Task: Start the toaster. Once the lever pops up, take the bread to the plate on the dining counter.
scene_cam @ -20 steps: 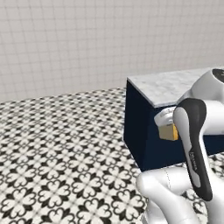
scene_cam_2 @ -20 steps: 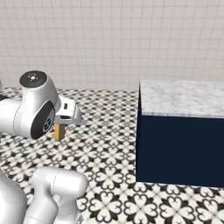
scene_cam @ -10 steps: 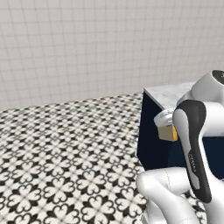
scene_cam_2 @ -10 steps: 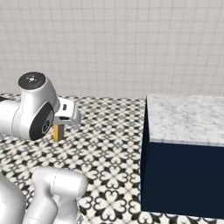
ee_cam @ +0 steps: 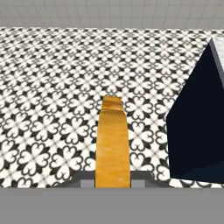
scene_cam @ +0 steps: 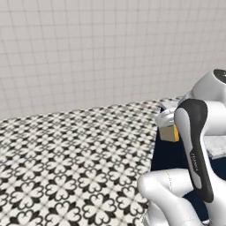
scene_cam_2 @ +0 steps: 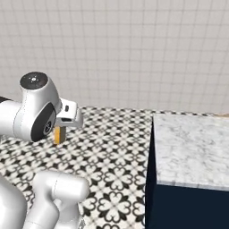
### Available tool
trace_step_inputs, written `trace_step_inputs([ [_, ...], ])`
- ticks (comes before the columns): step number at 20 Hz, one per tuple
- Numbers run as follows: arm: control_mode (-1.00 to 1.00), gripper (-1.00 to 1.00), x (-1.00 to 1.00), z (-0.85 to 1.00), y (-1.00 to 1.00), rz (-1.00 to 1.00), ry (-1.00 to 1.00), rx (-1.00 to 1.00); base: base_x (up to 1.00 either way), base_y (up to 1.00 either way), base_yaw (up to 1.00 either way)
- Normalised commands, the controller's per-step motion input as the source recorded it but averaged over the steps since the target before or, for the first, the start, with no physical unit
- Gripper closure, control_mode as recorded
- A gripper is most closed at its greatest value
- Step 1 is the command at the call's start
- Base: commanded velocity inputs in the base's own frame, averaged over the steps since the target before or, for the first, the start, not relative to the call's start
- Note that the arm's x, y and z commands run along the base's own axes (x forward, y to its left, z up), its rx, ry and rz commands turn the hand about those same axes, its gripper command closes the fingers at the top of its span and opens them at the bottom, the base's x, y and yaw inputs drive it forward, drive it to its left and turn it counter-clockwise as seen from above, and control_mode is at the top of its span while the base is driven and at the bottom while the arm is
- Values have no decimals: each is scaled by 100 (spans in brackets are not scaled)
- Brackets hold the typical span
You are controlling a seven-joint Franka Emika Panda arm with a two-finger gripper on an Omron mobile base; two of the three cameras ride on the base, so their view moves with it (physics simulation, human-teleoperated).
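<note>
Since a second ago the whole scene has slid across both base views — the base has driven on, and the dining counter (scene_cam_2: pixel 190 152) now sits nearer the right edge of the left base view. Clamped edge-on in the gripper (ee_cam: pixel 113 179), the bread (ee_cam: pixel 112 144) hangs over the patterned floor (scene_cam: pixel 66 159), short of the counter's corner. Toasting and pickup look finished; what remains is reaching the plate — barely a sliver at the counter's far edge — and setting the slice down.
</note>
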Motion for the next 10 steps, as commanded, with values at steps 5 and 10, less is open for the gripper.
trace_step_inputs([
  [5, 100, 100, 0, 0, 0, 0, 0, 0, 56, 1, 11],
  [10, 100, 100, 0, 0, 0, 0, 0, 0, 70, 5, 9],
])
